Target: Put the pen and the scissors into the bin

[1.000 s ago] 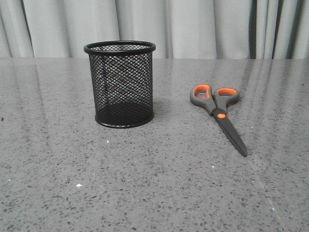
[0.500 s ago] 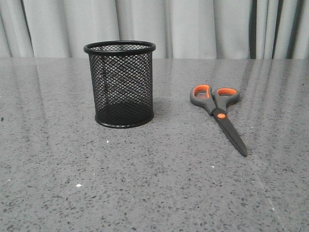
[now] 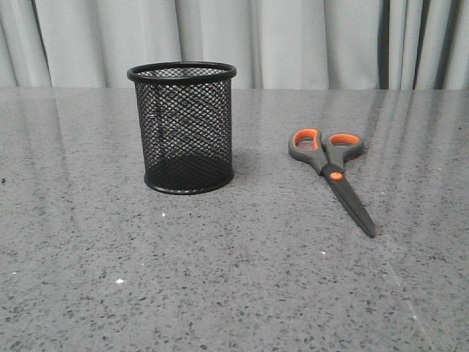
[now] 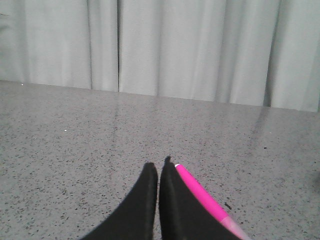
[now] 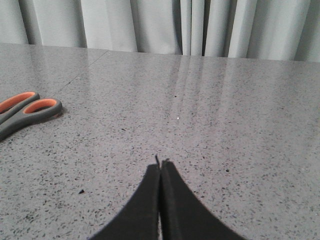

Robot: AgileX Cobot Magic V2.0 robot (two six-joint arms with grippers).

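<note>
The bin [image 3: 182,128], a black wire-mesh cup, stands upright left of centre on the grey table. The scissors [image 3: 333,174] lie flat to its right, closed, orange-lined handles toward the back, blades pointing forward. Their handles show in the right wrist view [image 5: 24,112], off to one side of my right gripper [image 5: 160,165], which is shut and empty over bare table. The pen [image 4: 202,197], magenta with a white end, lies on the table below my left gripper [image 4: 158,167], outside its closed fingers. The left gripper is shut and empty. Neither gripper shows in the front view.
The speckled grey table [image 3: 234,279] runs back to a pale curtain [image 3: 293,40]. Nothing else stands on it.
</note>
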